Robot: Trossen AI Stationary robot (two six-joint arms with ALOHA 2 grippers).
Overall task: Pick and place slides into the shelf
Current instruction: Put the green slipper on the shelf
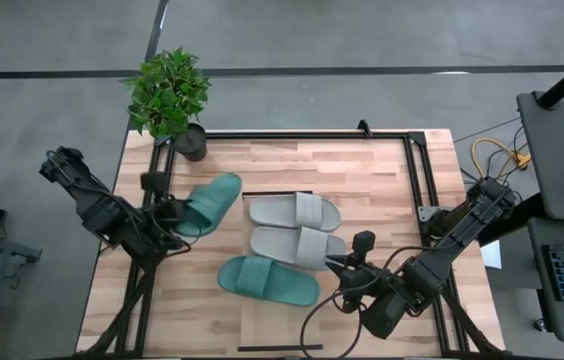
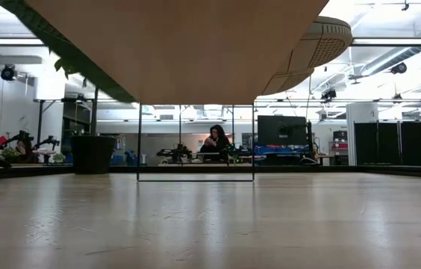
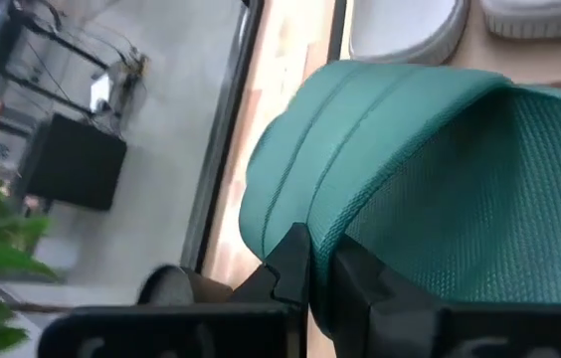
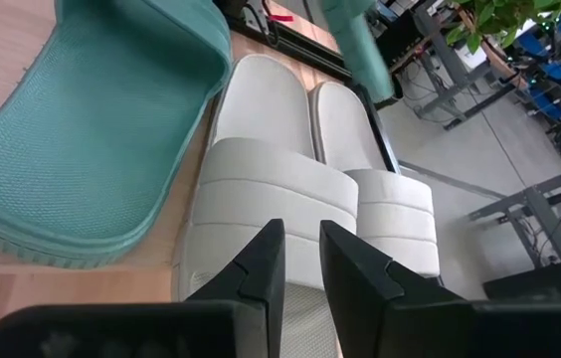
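On the left half of the butcher-block table (image 1: 282, 165), our left gripper (image 1: 176, 216) has its fingers (image 3: 290, 268) pinched tight on the edge of one teal slide (image 1: 209, 203), which sits tilted off the wood. Our right gripper (image 1: 347, 266) hovers at the near-right end of the nearer grey slide (image 1: 297, 246); its fingers (image 4: 261, 264) stand a narrow gap apart just above the strap, and we cannot tell whether they touch it. The farther grey slide (image 1: 294, 211) lies just beside its mate. Both grey slides rest on the pale shelf panel (image 4: 385, 149) at mid-table. The second teal slide (image 1: 267, 281) lies flat on the panel, near of them. A potted plant (image 1: 170, 95) stands at the far-left corner.

The low view shows the room: a seated person (image 2: 216, 142) far behind the table, desks and screens, and the underside of a pale board (image 2: 181, 45) overhead. Only the wrist views show the finger gaps.
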